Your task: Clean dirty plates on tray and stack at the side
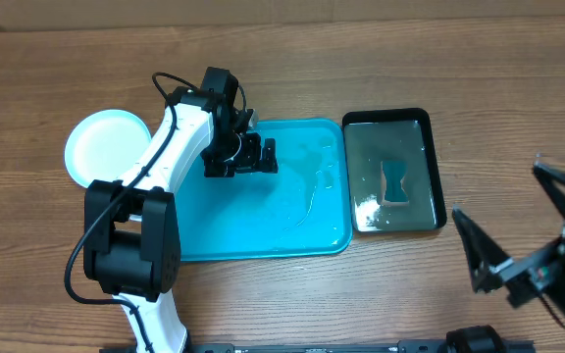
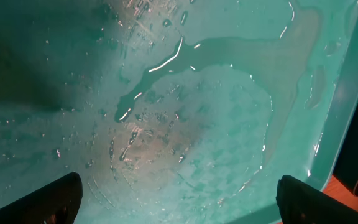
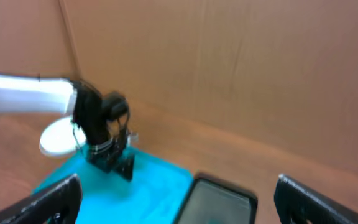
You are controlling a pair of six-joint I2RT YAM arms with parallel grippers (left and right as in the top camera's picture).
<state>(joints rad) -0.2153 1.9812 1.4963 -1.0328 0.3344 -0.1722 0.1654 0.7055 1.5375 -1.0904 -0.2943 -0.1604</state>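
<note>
Overhead: L gripper [image 1: 261, 155] spread open and empty, low over the tray's [image 1: 263, 230] top-left, white plate [image 1: 101, 147] on the table just left of it, R gripper [image 1: 513, 216] open too, right of the basin [image 1: 436, 167]; L wrist cam adds puddles on the tray; R wrist cam's blurry.

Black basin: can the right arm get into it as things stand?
Probably yes. The right gripper sits open and empty just right of the black basin, nothing between them; the left gripper is away over the tray.
</note>
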